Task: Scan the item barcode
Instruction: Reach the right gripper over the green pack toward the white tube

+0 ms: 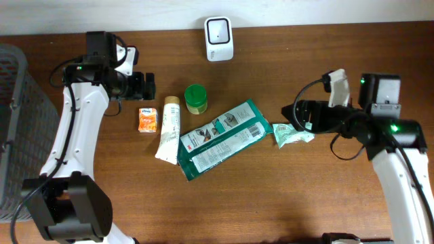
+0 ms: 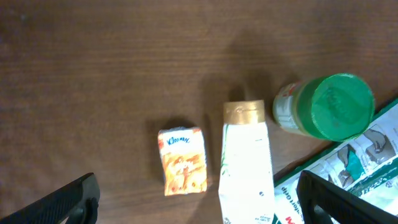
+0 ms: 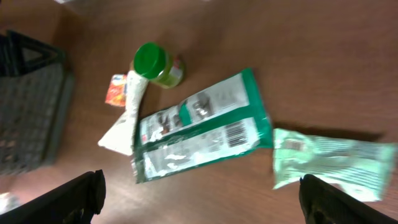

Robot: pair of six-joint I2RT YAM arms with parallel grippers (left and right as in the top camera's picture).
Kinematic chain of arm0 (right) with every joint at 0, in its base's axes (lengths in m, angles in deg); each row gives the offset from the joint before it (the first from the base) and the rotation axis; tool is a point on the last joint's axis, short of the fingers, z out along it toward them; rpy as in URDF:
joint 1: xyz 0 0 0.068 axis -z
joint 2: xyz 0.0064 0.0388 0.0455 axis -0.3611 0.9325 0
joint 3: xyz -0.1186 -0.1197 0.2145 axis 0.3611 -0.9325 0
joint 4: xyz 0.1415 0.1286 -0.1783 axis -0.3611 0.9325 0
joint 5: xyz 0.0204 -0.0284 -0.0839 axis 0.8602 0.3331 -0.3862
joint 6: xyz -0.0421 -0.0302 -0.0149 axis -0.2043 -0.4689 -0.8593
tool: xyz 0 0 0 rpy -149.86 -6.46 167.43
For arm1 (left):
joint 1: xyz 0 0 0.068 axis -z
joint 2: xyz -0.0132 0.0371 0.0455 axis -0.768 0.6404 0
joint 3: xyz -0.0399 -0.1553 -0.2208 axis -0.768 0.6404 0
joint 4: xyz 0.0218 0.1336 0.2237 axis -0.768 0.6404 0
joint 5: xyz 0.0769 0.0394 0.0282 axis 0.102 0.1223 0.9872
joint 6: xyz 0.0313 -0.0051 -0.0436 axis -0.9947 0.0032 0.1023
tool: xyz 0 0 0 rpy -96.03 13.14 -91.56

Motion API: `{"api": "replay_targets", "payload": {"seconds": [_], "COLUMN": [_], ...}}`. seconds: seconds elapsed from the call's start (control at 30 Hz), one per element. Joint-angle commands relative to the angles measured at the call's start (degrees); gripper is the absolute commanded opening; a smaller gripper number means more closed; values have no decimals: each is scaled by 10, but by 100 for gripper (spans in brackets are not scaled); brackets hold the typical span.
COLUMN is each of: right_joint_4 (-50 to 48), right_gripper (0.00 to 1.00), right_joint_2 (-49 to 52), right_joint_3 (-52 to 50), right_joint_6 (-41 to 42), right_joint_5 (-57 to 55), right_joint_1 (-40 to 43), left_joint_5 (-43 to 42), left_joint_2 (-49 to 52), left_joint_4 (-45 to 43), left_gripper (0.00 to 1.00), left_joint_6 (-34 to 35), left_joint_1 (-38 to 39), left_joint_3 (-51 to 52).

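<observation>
Several items lie mid-table: a small orange packet (image 1: 147,120), a white tube (image 1: 169,129) with a gold cap, a green-lidded jar (image 1: 196,99), a large green pack (image 1: 224,138) with its barcode (image 3: 239,134) facing up, and a pale green packet (image 1: 293,135). A white scanner (image 1: 218,38) stands at the back edge. My left gripper (image 1: 144,86) hovers open just behind the orange packet (image 2: 182,160) and the tube (image 2: 247,165). Above the back edge of the pale green packet (image 3: 329,162), my right gripper (image 1: 298,115) is open too, with nothing between its fingers.
A grey mesh basket (image 1: 17,129) stands at the table's left edge, also in the right wrist view as a dark basket (image 3: 28,106). Bare wood runs along the front of the table.
</observation>
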Motion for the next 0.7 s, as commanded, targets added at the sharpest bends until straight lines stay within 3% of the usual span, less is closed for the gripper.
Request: {"api": "replay_targets", "payload": {"seconds": [0.0, 0.17, 0.3, 0.5, 0.67], "right_joint_4": [-1, -37, -107, -246, -256], "right_gripper": [92, 90, 77, 72, 69], "right_joint_2": [32, 45, 79, 182, 291], "right_joint_3": [14, 14, 14, 23, 95], "right_joint_6": [-15, 38, 125, 235, 259], "right_joint_5": [60, 7, -8, -10, -18], "right_joint_1": [-14, -97, -179, -287, -340], "left_joint_5": [-6, -4, 27, 52, 52], "left_joint_2": [-16, -16, -16, -16, -15], "left_joint_4": [12, 12, 3, -23, -37], "left_gripper": [99, 99, 99, 99, 99], "left_joint_6": [-3, -3, -3, -3, -2], "left_joint_1": [-14, -22, -23, -28, -46], "left_joint_3": [-12, -12, -12, -12, -12]}}
